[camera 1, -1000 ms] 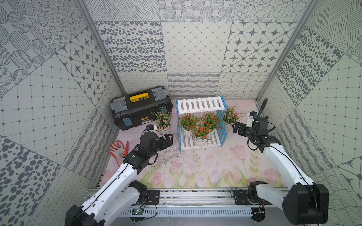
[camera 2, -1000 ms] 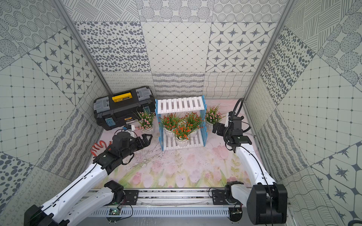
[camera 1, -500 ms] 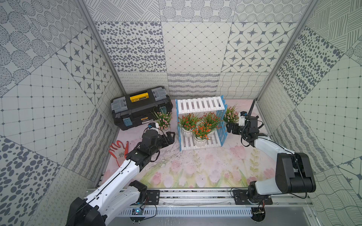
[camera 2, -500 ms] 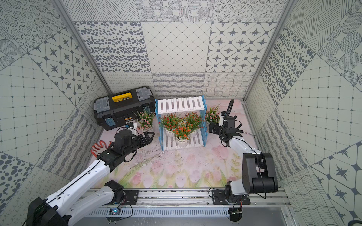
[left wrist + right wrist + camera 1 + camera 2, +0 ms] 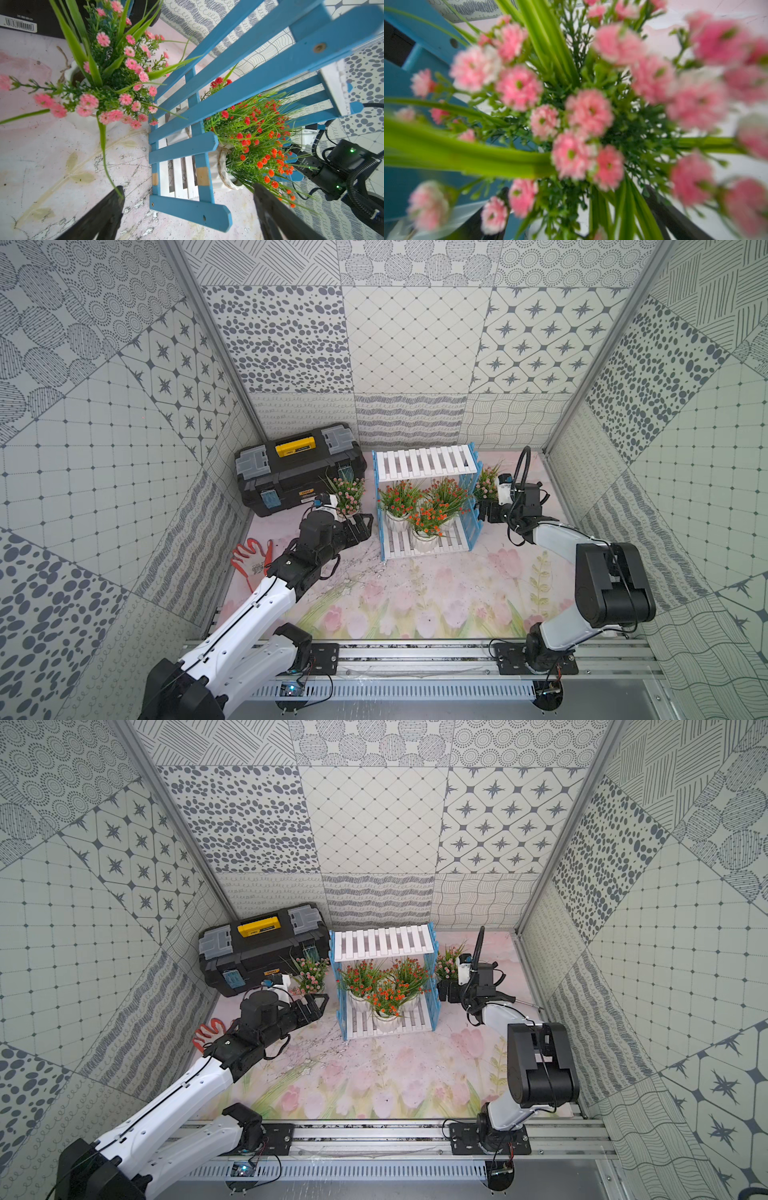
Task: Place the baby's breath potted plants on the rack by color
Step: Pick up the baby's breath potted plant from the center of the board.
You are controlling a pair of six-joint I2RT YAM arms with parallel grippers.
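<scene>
The rack (image 5: 428, 460) (image 5: 382, 942) stands at the back centre, with three orange-red baby's breath potted plants (image 5: 399, 495) (image 5: 451, 491) (image 5: 430, 516) on its lower tier. A pink plant (image 5: 347, 489) (image 5: 116, 83) sits on the mat between the rack and the toolbox. My left gripper (image 5: 368, 526) (image 5: 188, 209) is open just in front of that plant, facing the rack's blue side (image 5: 249, 68). A second pink plant (image 5: 486, 485) (image 5: 581, 116) stands at the rack's right side. My right gripper (image 5: 484, 512) (image 5: 581, 207) is open, its fingers either side of this plant's base. The pot is hidden by foliage.
A black toolbox (image 5: 297, 468) with a yellow handle lies at the back left, close behind the left pink plant. A red and white glove (image 5: 253, 562) lies by the left wall. Patterned walls close in both sides, and a metal rail (image 5: 415, 655) runs along the front.
My right arm has dropped low and reached in until its gripper is at the pink plant right of the rack. My left gripper has edged closer to the rack.
</scene>
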